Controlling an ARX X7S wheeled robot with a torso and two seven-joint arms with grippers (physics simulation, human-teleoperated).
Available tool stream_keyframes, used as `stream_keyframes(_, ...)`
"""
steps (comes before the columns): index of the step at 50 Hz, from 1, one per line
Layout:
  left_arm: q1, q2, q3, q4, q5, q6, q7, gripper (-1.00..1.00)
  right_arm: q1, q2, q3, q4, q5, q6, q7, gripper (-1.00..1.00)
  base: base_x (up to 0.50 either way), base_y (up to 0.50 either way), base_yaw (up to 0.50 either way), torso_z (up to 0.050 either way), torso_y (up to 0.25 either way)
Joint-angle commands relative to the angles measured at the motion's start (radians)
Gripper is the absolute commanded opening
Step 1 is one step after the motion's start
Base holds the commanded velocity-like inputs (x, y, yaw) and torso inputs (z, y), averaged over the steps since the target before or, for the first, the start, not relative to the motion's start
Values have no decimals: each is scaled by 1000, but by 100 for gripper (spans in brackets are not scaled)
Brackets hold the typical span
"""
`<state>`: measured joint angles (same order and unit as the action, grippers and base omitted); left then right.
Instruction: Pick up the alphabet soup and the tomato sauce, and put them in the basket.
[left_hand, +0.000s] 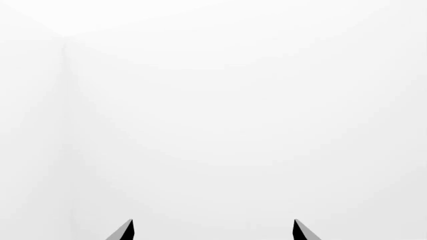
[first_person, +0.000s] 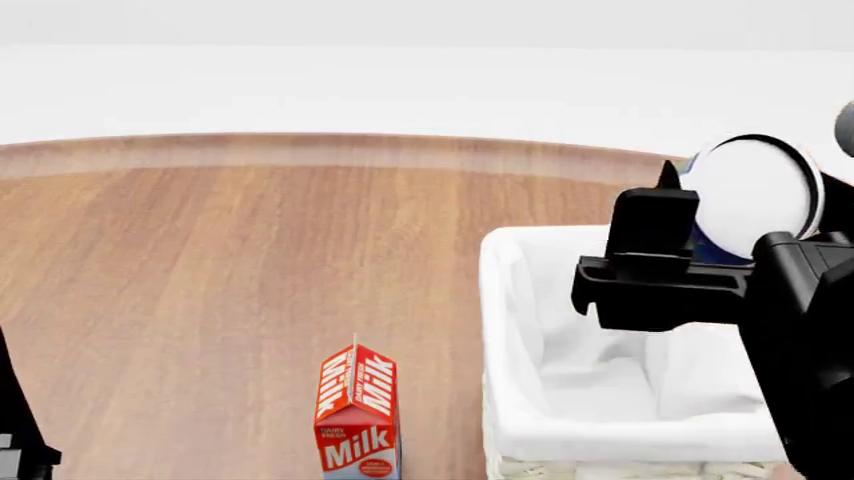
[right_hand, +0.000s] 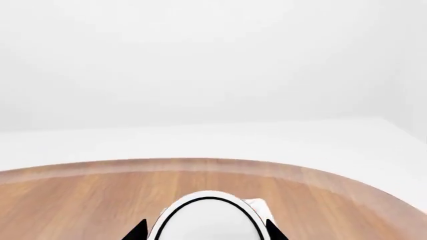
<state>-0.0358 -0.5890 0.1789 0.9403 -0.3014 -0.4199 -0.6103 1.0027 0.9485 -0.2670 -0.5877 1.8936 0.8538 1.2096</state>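
On a round-edged wooden table (first_person: 200, 260), a red-and-white milk carton (first_person: 358, 412) stands upright at about 6 o'clock in the head view, just left of the basket (first_person: 514, 330). The cream basket, its white cloth liner folded over the rim, fills the 4 o'clock corner, and its inside shows nothing but liner.

The left gripper (left_hand: 212, 232) appears at the lower left edge of the head view and in its own wrist view, where two dark fingertips (left_hand: 123, 231) stand well apart against a blank white wall, with nothing between them.

At 3 o'clock in the head view the right gripper (first_person: 747, 215) hangs above the basket's far side, clamped around the alphabet soup (first_person: 750, 190). The can is tipped so its silvery-white top faces the camera, with a sliver of blue label showing beneath, and it is clear of the liner. In the right wrist view the same white can end sits between two dark fingertips, the table's curved edge beyond it.

The tomato sauce is not seen in any view.
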Motion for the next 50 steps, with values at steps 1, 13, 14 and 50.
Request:
stream_keyframes(1, -2, -4, 1, 0, -3, -2, -3, 100, 173, -91, -76, 172, -111, 81, -66, -100, 0, 0, 0, 0, 0)
stream_keyframes(13, -8, -1, 14, -10, 2, 5, -3, 100, 211, -177, -160, 330, -328, 90, -236, -100, 0, 0, 0, 0, 1)
stream_keyframes(14, -9, 0, 19, -9, 4, 3, -3, 100, 171, -182, -172, 326, -388, 58, -274, -100, 0, 0, 0, 0, 0)
stream_keyframes(50, -4, -9, 20, -16, -3, 16, -10, 100, 247, -389, -481, 868, -887, -113, -700, -100, 0, 0, 0, 0, 1)
